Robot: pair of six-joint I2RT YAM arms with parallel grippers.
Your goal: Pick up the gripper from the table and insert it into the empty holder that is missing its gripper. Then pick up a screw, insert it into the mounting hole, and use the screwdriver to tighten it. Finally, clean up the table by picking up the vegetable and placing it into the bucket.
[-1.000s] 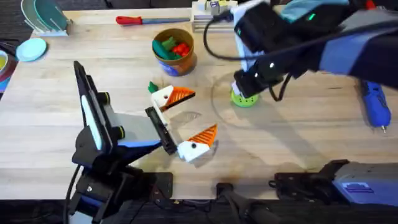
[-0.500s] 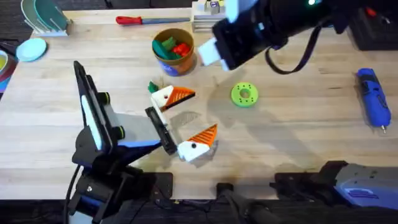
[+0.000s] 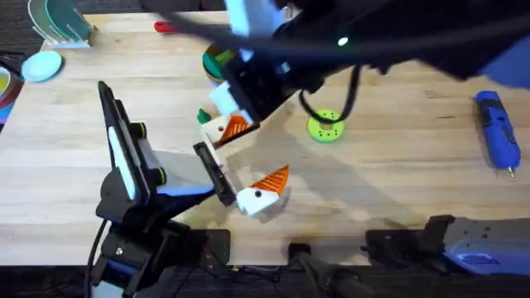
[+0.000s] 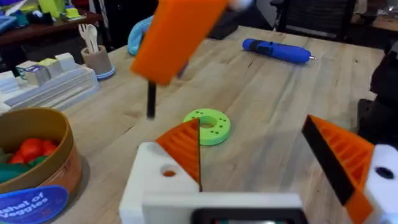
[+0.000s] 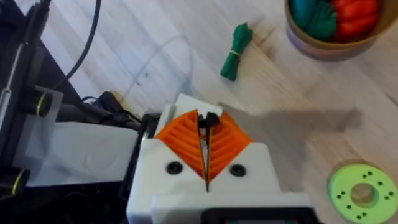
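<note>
Two arms: the left reaches from its base onto the desk (image 3: 397, 178); the right crosses over the middle, above the left arm's fingers.
Left end effector (image 3: 246, 160): spread wide, nothing between its two fingers, each a white base carrying an orange ribbed wedge.
Right end effector (image 5: 205, 121): orange pads pressed together, pinching a thin dark screw (image 4: 150, 102) that hangs below the tips.
Holder (image 3: 217, 129): the white base of the left arm's farther finger, with a round mounting hole (image 4: 168, 173) in its side.
Gripper (image 3: 240, 126): the orange wedge seated on that holder, with its flat black-edged side turned towards the other finger.
Screw position: above the desk, just over the holder, and apart from it.
Vegetable (image 5: 235, 51): slim and dark green, lying flat on the desk just beside the holder, on the side towards the bucket.
Bucket (image 5: 323, 45): upright at the far side of the desk and partly under the right arm, with green and red toy pieces inside.
Green disc (image 3: 325, 127): a lime ring with small holes, flat on the desk, to the right of the holder.
Screwdriver (image 3: 495, 136): blue, lying on the desk at the far right, well apart from both end effectors.
</note>
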